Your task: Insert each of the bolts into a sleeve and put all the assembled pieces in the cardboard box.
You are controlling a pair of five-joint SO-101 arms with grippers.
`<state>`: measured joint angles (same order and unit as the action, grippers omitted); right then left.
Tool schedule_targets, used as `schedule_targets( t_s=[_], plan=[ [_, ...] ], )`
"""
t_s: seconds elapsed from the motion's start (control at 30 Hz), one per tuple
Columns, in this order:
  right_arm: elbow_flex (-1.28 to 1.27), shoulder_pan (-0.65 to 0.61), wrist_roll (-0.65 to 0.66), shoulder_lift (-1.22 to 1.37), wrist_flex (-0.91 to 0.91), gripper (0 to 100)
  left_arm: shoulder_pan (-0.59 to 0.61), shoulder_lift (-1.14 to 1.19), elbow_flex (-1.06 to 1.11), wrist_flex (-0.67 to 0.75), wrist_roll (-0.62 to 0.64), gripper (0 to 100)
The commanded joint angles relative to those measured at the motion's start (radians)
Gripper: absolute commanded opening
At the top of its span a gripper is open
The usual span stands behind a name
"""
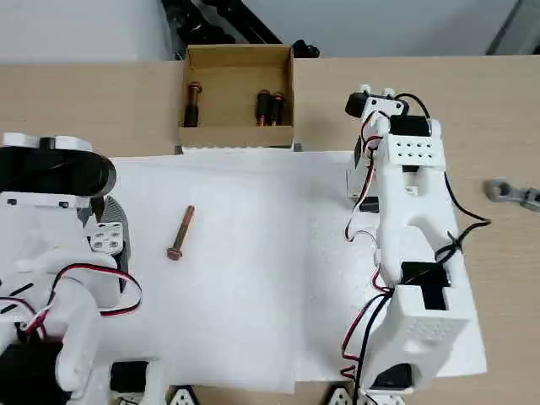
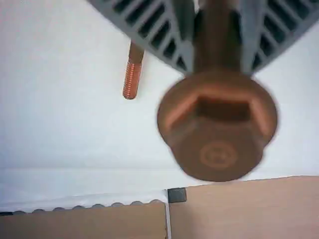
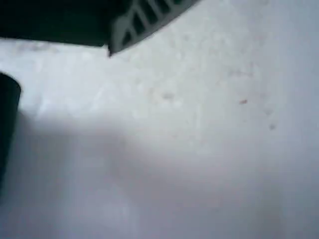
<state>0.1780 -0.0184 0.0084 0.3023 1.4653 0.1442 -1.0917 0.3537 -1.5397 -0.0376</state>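
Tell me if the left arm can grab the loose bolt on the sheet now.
Probably not yet: the left gripper is shut on a second bolt. Otherwise the way to the loose bolt on the sheet looks free.

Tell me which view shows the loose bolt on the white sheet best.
The high view: the loose bolt lies whole, head to tip, on the white sheet. The left wrist view catches just its threaded end, beyond the held bolt in close-up. The right wrist view looks onto the sheet.
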Motion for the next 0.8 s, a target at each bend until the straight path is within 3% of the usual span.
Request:
schedule_targets(
  t_s=[0.0,0.57,0.77],
  plan=[
    [0.040,-0.005,0.014,-0.019,-0.012,14.3,-0.003,-0.011,-0.007,0.000,-0.005,1],
    [0.020,-0.007,0.014,-0.018,-0.012,14.6,-0.002,-0.011,-0.007,-0.002,-0.005,1],
    [0.020,-0.005,0.014,-0.019,-0.007,28.4,-0.002,-0.011,-0.007,-0.002,-0.005,1]
  ],
)
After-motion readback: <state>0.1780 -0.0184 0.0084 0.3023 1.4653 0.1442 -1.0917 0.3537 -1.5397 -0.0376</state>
